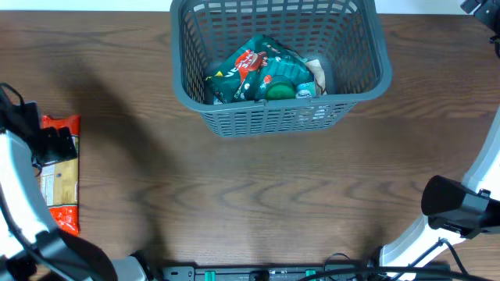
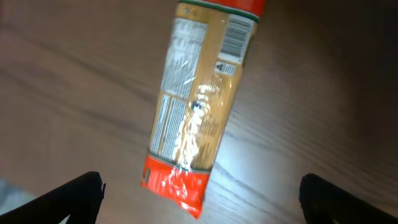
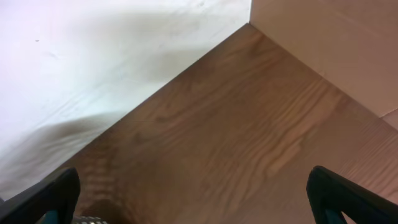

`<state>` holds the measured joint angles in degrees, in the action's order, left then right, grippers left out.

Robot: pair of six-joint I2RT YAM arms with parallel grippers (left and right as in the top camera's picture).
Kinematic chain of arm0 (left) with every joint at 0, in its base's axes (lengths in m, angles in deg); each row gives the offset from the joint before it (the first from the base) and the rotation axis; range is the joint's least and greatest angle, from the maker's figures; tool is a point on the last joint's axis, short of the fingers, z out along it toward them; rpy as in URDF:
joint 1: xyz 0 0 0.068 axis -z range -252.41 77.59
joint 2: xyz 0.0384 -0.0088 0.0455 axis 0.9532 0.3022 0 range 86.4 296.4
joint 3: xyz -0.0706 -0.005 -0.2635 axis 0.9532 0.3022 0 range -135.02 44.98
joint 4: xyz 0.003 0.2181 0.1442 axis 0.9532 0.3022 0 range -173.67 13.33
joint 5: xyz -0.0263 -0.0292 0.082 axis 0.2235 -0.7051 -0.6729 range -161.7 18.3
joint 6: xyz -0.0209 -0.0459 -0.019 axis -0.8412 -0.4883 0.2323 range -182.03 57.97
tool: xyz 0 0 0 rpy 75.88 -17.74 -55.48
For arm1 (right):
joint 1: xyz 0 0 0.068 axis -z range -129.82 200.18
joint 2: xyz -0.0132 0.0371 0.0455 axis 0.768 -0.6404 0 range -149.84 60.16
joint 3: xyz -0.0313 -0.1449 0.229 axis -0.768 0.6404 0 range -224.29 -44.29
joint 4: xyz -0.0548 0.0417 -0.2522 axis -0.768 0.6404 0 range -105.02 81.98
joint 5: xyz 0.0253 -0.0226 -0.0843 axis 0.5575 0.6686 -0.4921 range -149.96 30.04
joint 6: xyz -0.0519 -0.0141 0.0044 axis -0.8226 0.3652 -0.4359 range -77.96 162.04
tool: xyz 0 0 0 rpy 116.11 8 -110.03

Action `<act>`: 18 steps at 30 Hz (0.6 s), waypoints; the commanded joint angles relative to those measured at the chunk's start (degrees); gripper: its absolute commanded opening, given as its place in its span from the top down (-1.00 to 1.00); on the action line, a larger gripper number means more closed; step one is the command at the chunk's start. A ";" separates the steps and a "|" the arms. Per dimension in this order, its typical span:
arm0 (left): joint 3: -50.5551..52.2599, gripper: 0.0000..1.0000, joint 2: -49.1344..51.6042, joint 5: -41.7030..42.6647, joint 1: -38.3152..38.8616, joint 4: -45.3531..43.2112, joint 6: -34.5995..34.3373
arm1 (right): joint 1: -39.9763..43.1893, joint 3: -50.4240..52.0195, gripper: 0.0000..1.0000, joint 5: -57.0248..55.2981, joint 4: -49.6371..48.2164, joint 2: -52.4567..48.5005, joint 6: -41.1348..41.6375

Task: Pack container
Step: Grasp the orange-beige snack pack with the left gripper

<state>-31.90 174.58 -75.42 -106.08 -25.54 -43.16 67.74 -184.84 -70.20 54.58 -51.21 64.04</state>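
Note:
The container [image 1: 355, 92] is a dark grey slotted basket at the table's back centre. It holds several snack packs [image 1: 258, 70], mostly green and red. A long snack pack with a tan middle and red ends [image 1: 61, 173] lies flat on the table at the far left. It also shows in the left wrist view [image 2: 198, 106]. My left gripper [image 2: 202, 199] is open above that pack, its fingers apart on either side of the pack's red end. My right gripper [image 3: 193, 199] is open and empty over bare wood at the table's far right corner.
A white wall [image 3: 93, 56] and a tan box side [image 3: 336, 43] border the table by the right gripper. The right arm's base [image 1: 457, 207] stands at the front right.

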 commanded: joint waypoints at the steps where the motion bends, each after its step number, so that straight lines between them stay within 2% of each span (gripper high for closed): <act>1: 0.22 -0.97 5.35 1.57 -0.44 -0.81 6.12 | 0.04 -0.11 -0.99 -0.24 0.11 0.52 0.70; 9: 0.22 -0.97 14.47 1.53 -1.60 -5.86 6.14 | 0.04 -0.11 -0.99 -0.24 0.11 0.52 0.70; 18: 0.22 -0.97 16.59 3.37 -8.28 -11.76 6.12 | 0.04 -0.11 -0.99 -0.24 0.11 0.52 0.70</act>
<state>-31.82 190.12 -73.98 -112.07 -36.89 -37.76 67.74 -184.84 -70.20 54.58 -51.21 64.04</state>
